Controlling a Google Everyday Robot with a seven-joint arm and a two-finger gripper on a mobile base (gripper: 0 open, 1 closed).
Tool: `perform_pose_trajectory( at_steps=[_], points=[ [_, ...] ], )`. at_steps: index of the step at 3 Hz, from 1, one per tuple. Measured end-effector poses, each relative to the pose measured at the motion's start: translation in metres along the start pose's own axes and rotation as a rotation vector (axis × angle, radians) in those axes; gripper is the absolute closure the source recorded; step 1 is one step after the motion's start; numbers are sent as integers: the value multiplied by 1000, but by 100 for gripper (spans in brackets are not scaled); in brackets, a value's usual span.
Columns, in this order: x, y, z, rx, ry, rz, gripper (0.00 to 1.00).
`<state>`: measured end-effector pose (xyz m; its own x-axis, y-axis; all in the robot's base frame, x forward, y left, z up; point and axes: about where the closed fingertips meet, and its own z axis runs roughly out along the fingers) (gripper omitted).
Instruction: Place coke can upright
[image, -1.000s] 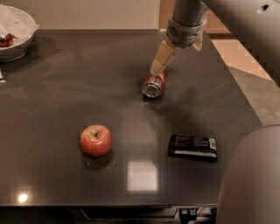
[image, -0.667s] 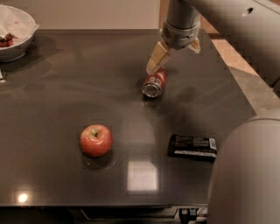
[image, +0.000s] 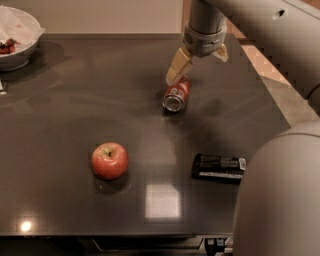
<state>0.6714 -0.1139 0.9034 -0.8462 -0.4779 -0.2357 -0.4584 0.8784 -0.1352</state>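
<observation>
Bowl: a white bowl (image: 16, 46) sat at the far left corner of the table (image: 75, 105), with something red inside that could not be made out.
Apple: a red apple (image: 109, 160) stood near the front, left of centre, well apart from everything else.
Coke can: the coke can (image: 176, 95) lay on its side right of centre, toward the far half of the table. Its silver end faced the near left and its red body pointed away to the far right.
Gripper: the gripper (image: 198, 62) hung over the can's far end with its two tan fingers spread apart and nothing between them. The left finger (image: 178, 67) reached down just beside the can's far end; whether it touched the can could not be told.
Wrapper: a flat black snack wrapper (image: 218, 167) lay near the front right, well apart from the can.
Robot body: a grey rounded part of the robot (image: 280, 200) filled the near right corner.
Done: the gripper was positioned at the can, and that appeared to be all.
Left: the can had not been grasped, lifted or turned. Closing on it, tipping it onto one end and letting go all seemed to remain.
</observation>
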Motion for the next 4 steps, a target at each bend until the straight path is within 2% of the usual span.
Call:
perform_pose_trajectory(
  at_steps=[3, 4],
  points=[
    [-27, 11, 18, -40, 52, 262, 0],
    [-28, 15, 32, -49, 87, 352, 0]
  ],
)
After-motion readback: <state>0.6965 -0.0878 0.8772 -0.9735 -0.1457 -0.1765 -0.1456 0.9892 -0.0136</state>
